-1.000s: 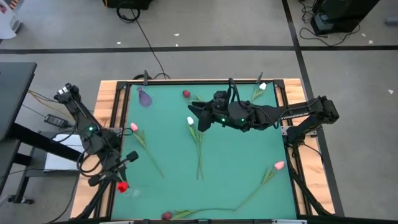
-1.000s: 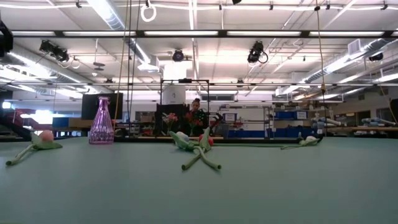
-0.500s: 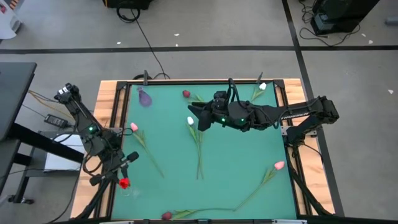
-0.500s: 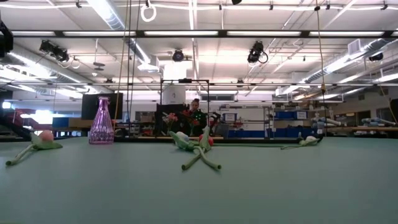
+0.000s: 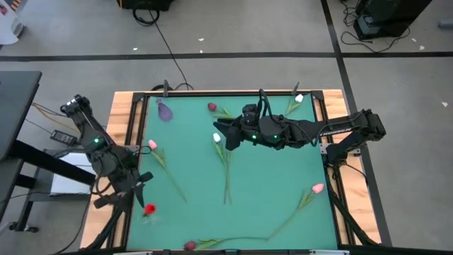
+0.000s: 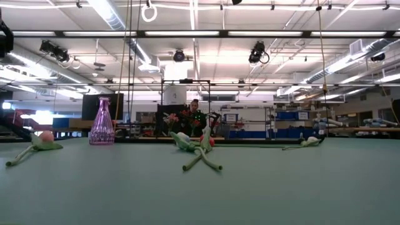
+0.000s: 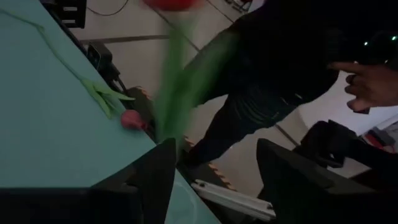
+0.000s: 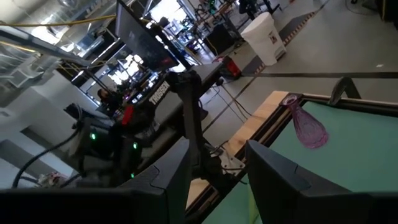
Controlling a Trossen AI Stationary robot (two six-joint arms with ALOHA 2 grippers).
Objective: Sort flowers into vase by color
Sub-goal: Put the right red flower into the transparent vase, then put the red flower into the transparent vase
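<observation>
The left gripper [image 5: 134, 190] sits at the near-left edge of the green table [image 5: 269, 191], fingers [image 7: 149, 180] spread with a clear gap and nothing between them. A red tulip [image 5: 149, 209] stands just beside it at the near-left corner; in the left wrist view its blurred stem [image 7: 177, 87] runs in front of the fingers, and whether it touches them cannot be told. A person's hand [image 7: 367, 84] shows beyond the table edge in that view. The right gripper [image 5: 221, 134] hangs over the far middle of the table, fingers [image 8: 273, 174] apart and empty, next to a white tulip [image 5: 216, 137] whose stem runs toward the near side. A purple vase [image 5: 164, 110] stands at the far-left corner. Other flowers lie scattered: a pink tulip [image 5: 152, 145] at the left, a dark red one [image 5: 211, 107] at the far edge, a white one [image 5: 299, 98] at the far right, a pink one [image 5: 317, 188] at the near right, and a dark red one [image 5: 190, 245] at the near edge.
</observation>
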